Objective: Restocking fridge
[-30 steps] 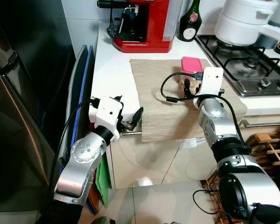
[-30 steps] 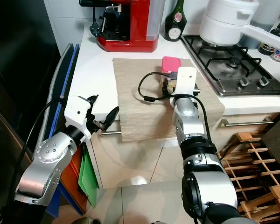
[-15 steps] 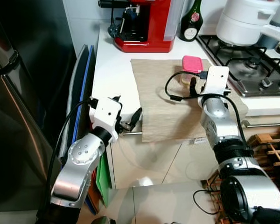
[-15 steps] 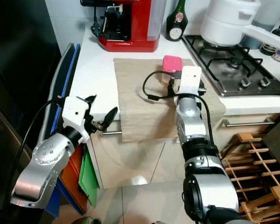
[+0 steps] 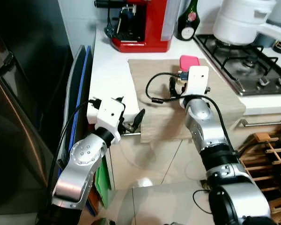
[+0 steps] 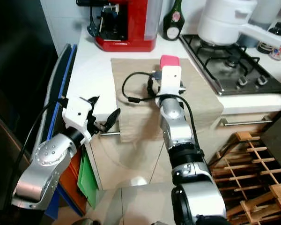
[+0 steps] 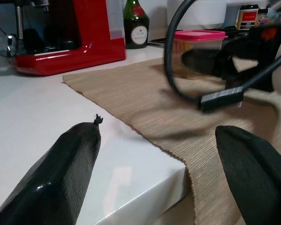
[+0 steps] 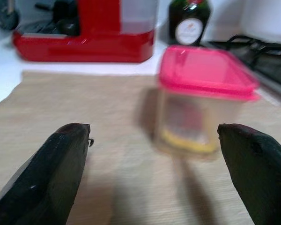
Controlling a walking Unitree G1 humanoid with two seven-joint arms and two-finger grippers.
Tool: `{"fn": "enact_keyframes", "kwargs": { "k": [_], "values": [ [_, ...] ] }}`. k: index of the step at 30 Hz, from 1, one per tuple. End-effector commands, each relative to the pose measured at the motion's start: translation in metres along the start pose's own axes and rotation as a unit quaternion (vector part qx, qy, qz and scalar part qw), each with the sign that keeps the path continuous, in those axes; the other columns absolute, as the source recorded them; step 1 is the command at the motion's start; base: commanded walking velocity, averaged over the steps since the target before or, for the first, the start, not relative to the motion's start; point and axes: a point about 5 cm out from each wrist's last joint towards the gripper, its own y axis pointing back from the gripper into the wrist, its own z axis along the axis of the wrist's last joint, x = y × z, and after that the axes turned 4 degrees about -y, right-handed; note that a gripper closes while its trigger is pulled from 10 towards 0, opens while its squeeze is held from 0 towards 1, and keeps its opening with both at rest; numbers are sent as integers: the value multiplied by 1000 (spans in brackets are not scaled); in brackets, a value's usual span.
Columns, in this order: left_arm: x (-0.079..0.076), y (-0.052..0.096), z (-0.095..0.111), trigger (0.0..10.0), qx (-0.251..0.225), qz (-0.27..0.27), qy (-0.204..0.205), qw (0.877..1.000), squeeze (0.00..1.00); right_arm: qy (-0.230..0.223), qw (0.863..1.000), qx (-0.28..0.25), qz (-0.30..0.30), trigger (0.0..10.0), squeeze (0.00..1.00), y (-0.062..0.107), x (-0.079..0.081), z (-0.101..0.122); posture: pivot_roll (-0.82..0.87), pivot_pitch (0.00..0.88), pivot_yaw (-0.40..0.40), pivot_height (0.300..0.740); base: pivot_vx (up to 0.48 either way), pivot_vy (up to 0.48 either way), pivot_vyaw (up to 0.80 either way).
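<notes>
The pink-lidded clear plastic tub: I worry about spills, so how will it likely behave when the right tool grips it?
The pink-lidded clear plastic tub looks small and mostly empty, so probably light. Its smooth clear walls may flex or slip between the right tool fingers, which are open. Sitting on the beige woven mat, it would likely drag rather than slide if pushed.

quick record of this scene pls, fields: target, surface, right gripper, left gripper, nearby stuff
target: pink-lidded container, upright on the mat
surface: beige mat on the white counter
right gripper: right gripper open, aimed at the container, not touching it
left gripper: left gripper open, at the counter's front edge
nearby stuff: red coffee machine, green bottle, white pot on the hob
</notes>
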Motion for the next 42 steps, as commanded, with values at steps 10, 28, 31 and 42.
{"fn": "enact_keyframes", "kwargs": {
  "k": [10,28,31,42],
  "values": [
    [1,-1,3,10000,-3,0,-9,1000,0,17,999,6,-27,10000,0,-4,-8,5,43,15,-32,740,0,0,0],
    [-1,-2,3,10000,-2,-1,-10,1000,0,32,998,4,-62,10000,0,-13,-29,9,43,9,-35,740,0,0,0],
    [-2,-2,2,10000,-2,-5,-10,1000,0,30,997,2,-69,10000,0,-15,-32,10,45,4,-38,740,0,0,0],
    [-5,-2,3,10000,-4,-13,-17,1000,0,21,997,0,-76,10000,0,-21,-37,14,52,0,-43,740,0,0,0]
  ]
}}
